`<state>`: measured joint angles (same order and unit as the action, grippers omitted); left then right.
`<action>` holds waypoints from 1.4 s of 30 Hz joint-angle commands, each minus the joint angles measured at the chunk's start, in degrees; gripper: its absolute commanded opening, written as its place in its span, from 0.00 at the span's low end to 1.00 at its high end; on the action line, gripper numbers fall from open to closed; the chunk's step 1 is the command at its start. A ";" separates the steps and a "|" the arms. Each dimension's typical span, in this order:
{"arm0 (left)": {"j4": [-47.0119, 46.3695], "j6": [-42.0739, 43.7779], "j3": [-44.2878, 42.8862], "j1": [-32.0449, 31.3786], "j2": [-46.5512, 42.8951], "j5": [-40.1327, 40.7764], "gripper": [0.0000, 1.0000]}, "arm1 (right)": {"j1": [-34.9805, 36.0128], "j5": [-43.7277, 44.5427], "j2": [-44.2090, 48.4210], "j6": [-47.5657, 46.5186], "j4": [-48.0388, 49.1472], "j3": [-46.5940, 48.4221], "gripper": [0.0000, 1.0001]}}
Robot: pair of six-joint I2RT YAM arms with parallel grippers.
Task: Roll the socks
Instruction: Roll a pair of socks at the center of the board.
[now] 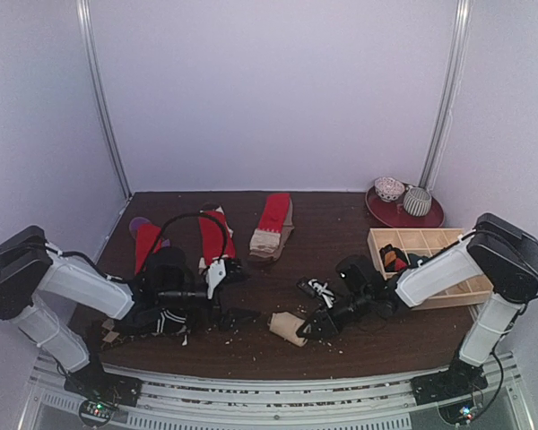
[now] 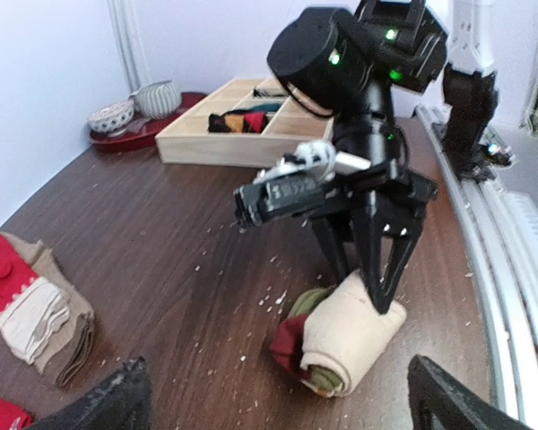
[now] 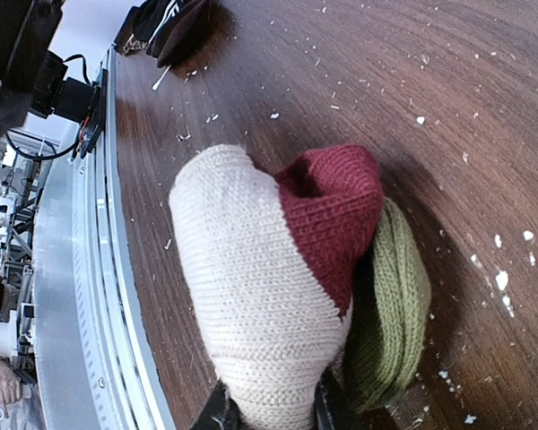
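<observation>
A rolled beige sock [image 1: 289,328] with red and green bands showing at its end lies near the table's front edge. My right gripper [image 1: 318,324] is shut on it; in the left wrist view its fingers [image 2: 383,269] pinch the roll [image 2: 354,336] from above. From the right wrist, beige knit [image 3: 251,296] fills the jaws of that gripper [image 3: 269,417]. My left gripper [image 1: 238,291] stands wide open to the left of the roll, holding nothing [image 2: 282,408]. Red socks with beige cuffs [image 1: 273,224] lie flat at the back. A black striped sock [image 1: 170,322] lies under the left arm.
A pale wooden tray [image 1: 466,287] with compartments holding a few dark and coloured items sits at the right [image 2: 193,148]. A red plate [image 1: 430,218] with two bowls stands behind it. White crumbs dot the dark table. A metal rail runs along the near edge [image 3: 72,269].
</observation>
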<state>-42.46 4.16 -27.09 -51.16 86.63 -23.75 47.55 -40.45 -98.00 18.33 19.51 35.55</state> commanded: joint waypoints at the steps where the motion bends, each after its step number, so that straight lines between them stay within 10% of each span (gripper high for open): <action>1: -9.64 -5.30 -2.34 5.07 6.61 -25.87 0.98 | -0.55 2.98 -5.39 -1.98 -16.97 -1.14 0.20; 28: 9.91 0.54 -19.29 1.03 26.72 -19.77 0.73 | -3.43 0.77 -9.75 -8.28 -25.04 4.11 0.20; 38: 12.20 -0.23 -22.17 -0.29 29.30 -20.34 0.52 | -3.52 0.59 -10.10 -8.92 -26.35 4.70 0.20; 42: 15.42 0.20 -23.91 -1.49 30.67 -20.53 0.20 | -3.65 0.58 -10.02 -8.98 -26.61 5.01 0.21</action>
<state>-30.33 3.79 -48.60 -50.72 114.74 -45.04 43.88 -49.65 -103.20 10.22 6.76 43.70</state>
